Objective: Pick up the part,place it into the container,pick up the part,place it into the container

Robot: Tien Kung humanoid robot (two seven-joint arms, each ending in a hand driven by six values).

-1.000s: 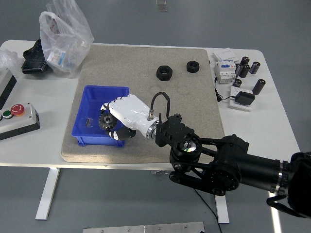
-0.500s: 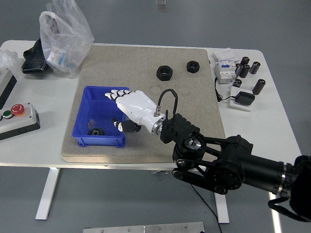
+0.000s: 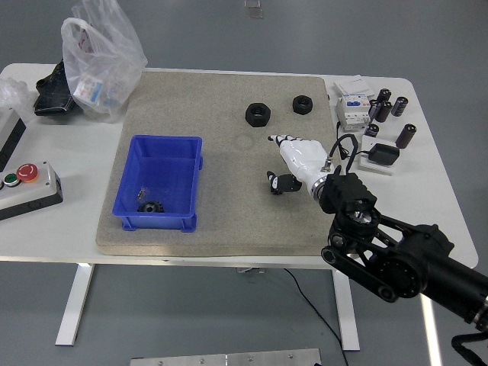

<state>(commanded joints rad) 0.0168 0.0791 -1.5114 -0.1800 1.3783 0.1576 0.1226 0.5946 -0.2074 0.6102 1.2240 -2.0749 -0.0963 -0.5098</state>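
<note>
Since before, our right robot hand (image 3: 293,160) has left the bin (image 3: 160,181), fingers spread, empty; nearest nut (image 3: 258,114): heavy, rigid, gripped across flats.

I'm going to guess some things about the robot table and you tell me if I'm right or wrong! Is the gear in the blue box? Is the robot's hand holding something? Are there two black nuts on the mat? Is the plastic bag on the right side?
1. The gear lies inside the blue box. True.
2. The right hand is holding a part. False: its fingers are spread and hold nothing, and it hangs over the mat.
3. Two black nuts sit on the mat. True: one nut and another nut near the far edge.
4. The plastic bag is on the table's right side. False: it is at the far left.
</note>
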